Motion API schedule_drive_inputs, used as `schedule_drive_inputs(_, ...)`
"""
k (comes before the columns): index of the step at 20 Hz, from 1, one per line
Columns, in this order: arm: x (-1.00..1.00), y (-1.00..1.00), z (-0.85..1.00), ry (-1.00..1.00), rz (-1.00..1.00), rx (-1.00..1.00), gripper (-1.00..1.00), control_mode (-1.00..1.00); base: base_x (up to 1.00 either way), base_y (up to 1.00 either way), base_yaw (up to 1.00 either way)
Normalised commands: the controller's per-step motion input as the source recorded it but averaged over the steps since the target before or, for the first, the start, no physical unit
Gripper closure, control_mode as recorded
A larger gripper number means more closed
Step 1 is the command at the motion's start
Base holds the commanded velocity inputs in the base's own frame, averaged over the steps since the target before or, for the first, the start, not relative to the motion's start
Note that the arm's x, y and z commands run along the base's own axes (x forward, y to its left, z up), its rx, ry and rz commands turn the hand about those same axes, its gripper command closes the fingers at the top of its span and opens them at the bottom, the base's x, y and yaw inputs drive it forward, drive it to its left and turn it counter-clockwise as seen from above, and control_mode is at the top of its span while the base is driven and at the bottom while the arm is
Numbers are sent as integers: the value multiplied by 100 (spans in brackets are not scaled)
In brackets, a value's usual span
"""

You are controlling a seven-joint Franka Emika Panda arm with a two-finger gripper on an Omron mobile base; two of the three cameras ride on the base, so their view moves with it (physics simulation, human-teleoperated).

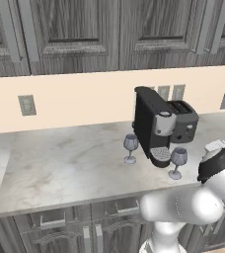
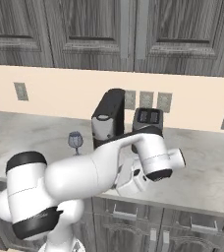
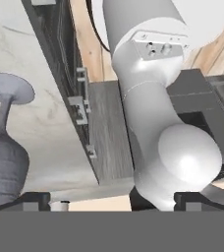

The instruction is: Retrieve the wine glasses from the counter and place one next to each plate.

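Left base view: 2 wine glasses on the counter (image 1: 60, 168), far glass (image 1: 130, 147) left of the coffee machine (image 1: 154, 126), near glass (image 1: 177, 161) in front of it, close to the counter edge. Toaster (image 1: 184, 120) behind.

Right base view: arm covers the near glass; far glass (image 2: 75, 141) stands upright with bare counter to its left.

Hand view: gripper (image 3: 111, 201) fingers spread wide, nothing held; near glass (image 3: 3, 147) sits at the left fingertip. Likely light, slick, fragile: take the bowl gently. Machine crowds 1 side.
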Motion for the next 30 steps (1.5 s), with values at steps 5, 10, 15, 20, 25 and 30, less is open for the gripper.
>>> schedule_drive_inputs(5,9,-3,-27,-3,-1,2,-100,-100,0,0,0)
schedule_drive_inputs(10,27,0,-8,0,-4,0,-100,-100,0,0,0)
schedule_drive_inputs(15,20,0,-1,0,-1,11,-100,-100,0,0,0)
schedule_drive_inputs(20,22,0,-9,0,0,25,-100,-100,0,0,0)
schedule_drive_inputs(25,25,3,-8,6,0,5,-100,-100,0,0,0)
schedule_drive_inputs(30,15,1,-16,2,0,0,-100,-100,0,0,0)
